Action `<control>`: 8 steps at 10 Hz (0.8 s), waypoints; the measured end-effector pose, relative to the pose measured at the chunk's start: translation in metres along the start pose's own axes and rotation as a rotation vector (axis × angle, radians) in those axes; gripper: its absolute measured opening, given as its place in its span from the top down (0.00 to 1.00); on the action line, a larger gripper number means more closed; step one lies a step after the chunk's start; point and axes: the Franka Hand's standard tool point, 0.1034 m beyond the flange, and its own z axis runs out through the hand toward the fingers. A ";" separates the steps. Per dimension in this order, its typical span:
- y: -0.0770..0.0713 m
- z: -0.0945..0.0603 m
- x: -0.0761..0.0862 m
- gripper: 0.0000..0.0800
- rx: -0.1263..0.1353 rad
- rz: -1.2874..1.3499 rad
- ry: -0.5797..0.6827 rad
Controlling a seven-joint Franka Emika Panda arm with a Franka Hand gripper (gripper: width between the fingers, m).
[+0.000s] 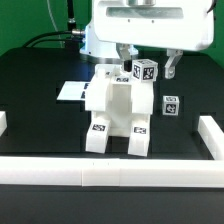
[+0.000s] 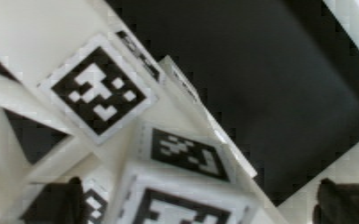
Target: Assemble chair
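White plastic sat between the two fingers (image 1: 172, 68) of your gripper (image 1: 148, 68). The fingers stood wide apart, one on each side, and they held nothing. In the wrist view the dark tips of the gripper (image 2: 197, 198) showed low down on both sides of the tagged piece. I could not tell if either tip touched it.

I think your step was to leave this top piece (image 1: 146, 71) sitting on the chair (image 1: 115, 108) and pull away. To do it well, you needed to go straight up and slowly. You had to keep the fingers wide, so that no tip bumped the piece or tipped it. A push to the side could have knocked it loose.

The top piece stuck up from the back of the chair, right under the gripper. Its black-and-white tags (image 2: 96, 85) filled the wrist view. The rest of the chair stood below and in front, on the black table (image 1: 40, 70).

A small block (image 1: 170, 105) with a tag lay near the chair, on the exterior view's right. The marker board (image 1: 70, 92) lay flat on the exterior view's left. Long white rails (image 1: 110, 172) ran along the table's edges.
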 end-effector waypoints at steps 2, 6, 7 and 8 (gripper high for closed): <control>0.000 0.000 0.000 0.19 -0.001 -0.146 0.000; 0.002 0.000 0.002 0.19 -0.018 -0.581 0.002; 0.001 -0.001 0.002 0.19 -0.035 -0.732 0.005; 0.000 0.000 0.000 0.19 -0.048 -0.848 0.003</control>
